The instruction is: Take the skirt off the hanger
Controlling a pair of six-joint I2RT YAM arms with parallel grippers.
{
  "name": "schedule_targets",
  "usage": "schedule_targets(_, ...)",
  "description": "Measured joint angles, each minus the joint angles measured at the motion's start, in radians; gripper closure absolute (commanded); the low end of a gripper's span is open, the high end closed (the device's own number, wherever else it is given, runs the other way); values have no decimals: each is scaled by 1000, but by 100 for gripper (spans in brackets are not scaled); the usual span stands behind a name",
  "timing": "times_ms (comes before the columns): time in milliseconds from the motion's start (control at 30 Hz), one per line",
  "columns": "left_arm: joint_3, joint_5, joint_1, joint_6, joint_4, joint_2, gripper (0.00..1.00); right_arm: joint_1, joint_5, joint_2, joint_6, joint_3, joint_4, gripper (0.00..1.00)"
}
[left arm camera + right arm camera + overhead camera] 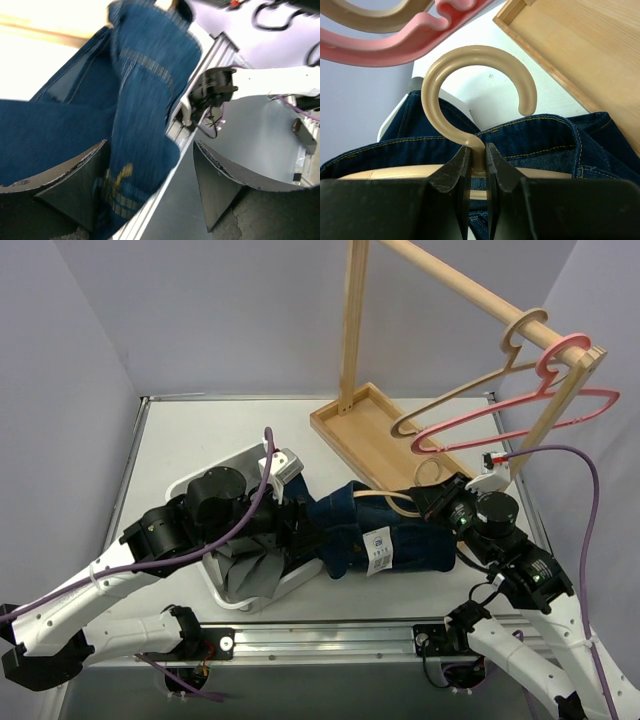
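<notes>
The dark blue denim skirt [385, 538] is held up above the table, still on a beige hanger [392, 497] whose hook sticks out at its upper edge. My right gripper [440, 502] is shut on the hanger's neck [478, 156], just below the hook [465, 70], with the skirt's waistband [545, 135] around the hanger bar. My left gripper [300, 530] is at the skirt's left end. In the left wrist view it [150, 155] is open, and the skirt's hem [140, 125] lies between the fingers, against the left finger [75, 172].
A wooden rack with a tray base [375, 435] stands at the back right. A beige hanger [470, 390] and a pink hanger [520, 405] hang on its rail, and the pink one [420, 35] is close above my right gripper. A white basket [215, 585] holding grey cloth sits under my left arm.
</notes>
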Motion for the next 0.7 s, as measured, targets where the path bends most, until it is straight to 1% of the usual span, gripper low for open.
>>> schedule_targets(100, -22, -19, 0, 6, -21, -17, 25, 0, 33, -16, 10, 15, -48, 100)
schedule_targets(167, -42, -33, 0, 8, -27, -27, 30, 0, 48, -28, 15, 21, -77, 100)
schedule_targets(233, -65, -42, 0, 10, -32, -37, 32, 0, 60, -43, 21, 31, -109, 100)
schedule_targets(267, -72, -45, 0, 11, -37, -38, 42, 0, 64, -52, 23, 36, -124, 100)
schedule_targets(300, -76, -47, 0, 8, -39, -38, 50, 0, 71, -61, 25, 45, -143, 100)
schedule_targets(333, -79, -50, 0, 8, -42, -38, 60, 0, 77, -71, 26, 55, -160, 100)
schedule_targets(367, -80, -54, 0, 9, -47, -36, 87, 0, 85, -82, 29, 67, -177, 100)
schedule_targets(400, -80, -57, 0, 6, -48, -34, 97, 0, 92, -92, 30, 77, -190, 100)
schedule_targets(567, -80, -73, 0, 13, -52, -7, 98, 1, 117, -133, 33, 115, -248, 100)
schedule_targets(700, -79, -127, -2, 13, -69, 5, 98, 2, 151, -155, 51, 127, -301, 100)
